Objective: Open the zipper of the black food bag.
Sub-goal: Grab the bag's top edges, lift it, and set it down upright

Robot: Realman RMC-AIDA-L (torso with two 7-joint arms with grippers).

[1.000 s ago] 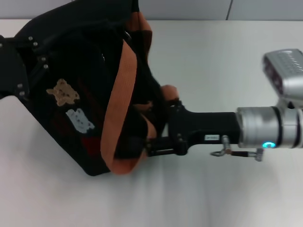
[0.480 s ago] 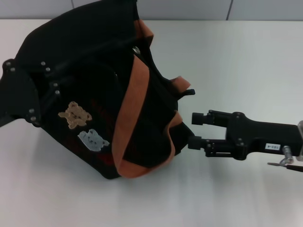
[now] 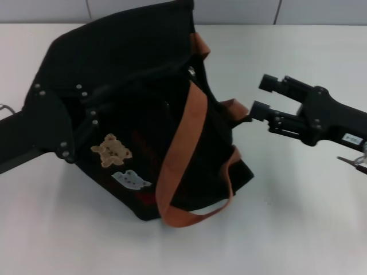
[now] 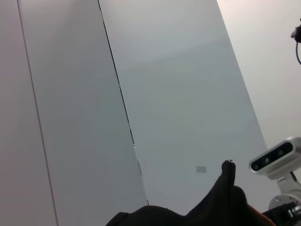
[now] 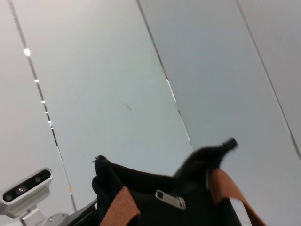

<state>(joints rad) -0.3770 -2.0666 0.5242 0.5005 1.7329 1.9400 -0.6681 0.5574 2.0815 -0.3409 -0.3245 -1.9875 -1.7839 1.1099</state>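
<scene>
1 black food bag [image 3: 143, 97], 2 orange-brown handles [image 3: 183, 149], 2 patches [image 3: 113, 150], 1 zipper pull [image 5: 170, 199], 2 claws [image 3: 265, 97]

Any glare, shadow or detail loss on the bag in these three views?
Head view: even light, soft shadow on the white table beneath the black food bag, whose fabric folds merge into flat black. Left wrist view: bag is a bare silhouette against the bright wall. Right wrist view: the zipper pull catches light and reads clearly.

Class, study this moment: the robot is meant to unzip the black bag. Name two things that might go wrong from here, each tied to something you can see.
1. The right gripper is open and clear of the black food bag, so it may close on the orange-brown handle instead of the zipper pull.
2. The left gripper sits against the bag's side; if its hold is weak, the tilted bag might slide when pulled.
</scene>
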